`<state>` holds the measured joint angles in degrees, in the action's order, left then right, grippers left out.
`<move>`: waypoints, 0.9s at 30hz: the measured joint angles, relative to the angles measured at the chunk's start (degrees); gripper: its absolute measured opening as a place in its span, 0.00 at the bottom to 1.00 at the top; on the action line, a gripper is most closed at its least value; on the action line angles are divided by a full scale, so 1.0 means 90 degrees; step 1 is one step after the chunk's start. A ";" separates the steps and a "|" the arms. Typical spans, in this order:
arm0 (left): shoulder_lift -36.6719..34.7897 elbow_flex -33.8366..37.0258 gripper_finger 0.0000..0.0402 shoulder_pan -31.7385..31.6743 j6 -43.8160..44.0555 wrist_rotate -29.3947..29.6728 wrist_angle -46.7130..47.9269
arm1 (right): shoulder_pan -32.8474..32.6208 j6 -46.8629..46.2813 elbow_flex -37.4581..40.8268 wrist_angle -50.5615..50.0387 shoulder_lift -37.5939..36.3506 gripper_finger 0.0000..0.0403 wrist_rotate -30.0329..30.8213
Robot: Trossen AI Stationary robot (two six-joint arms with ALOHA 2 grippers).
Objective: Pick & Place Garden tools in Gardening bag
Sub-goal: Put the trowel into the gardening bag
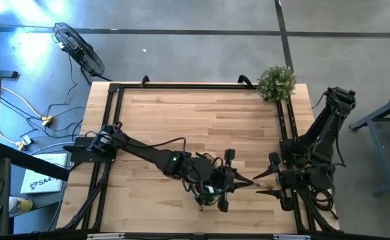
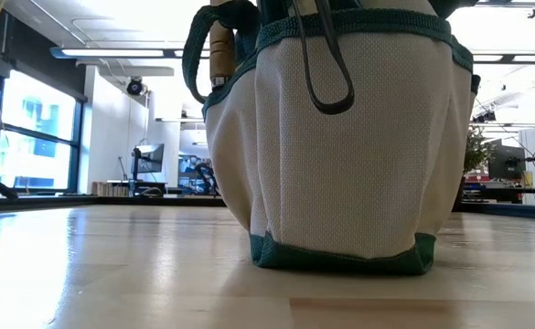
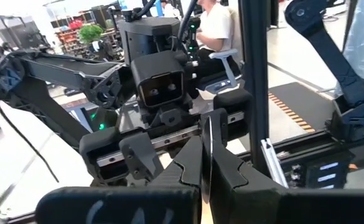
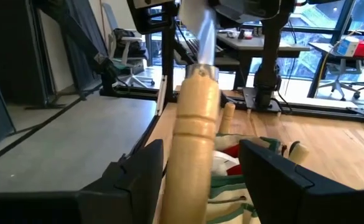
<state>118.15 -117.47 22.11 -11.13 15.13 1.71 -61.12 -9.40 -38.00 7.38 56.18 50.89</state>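
R claw (image 4: 197,180) astride trowel handle (image 4: 194,130), blade cropped

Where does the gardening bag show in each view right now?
High: gardening bag lower centre, mostly covered.
Low: fills the centre, close up.
Left wrist: cannot make it out.
Right wrist: close ahead.
Shared landmark: wooden table.

The only readable text is "SA4", printed on a white box (image 1: 40,181) lying left of the bench.
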 joint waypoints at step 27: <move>-0.0005 -0.0017 0.00 -0.0192 0.1072 -0.0729 0.0914 | 0.0471 -0.0664 0.0002 -0.0487 0.0000 0.21 -0.1210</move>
<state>118.10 -117.62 20.38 -1.48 8.58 9.94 -56.89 -15.38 -37.98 3.00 56.18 40.00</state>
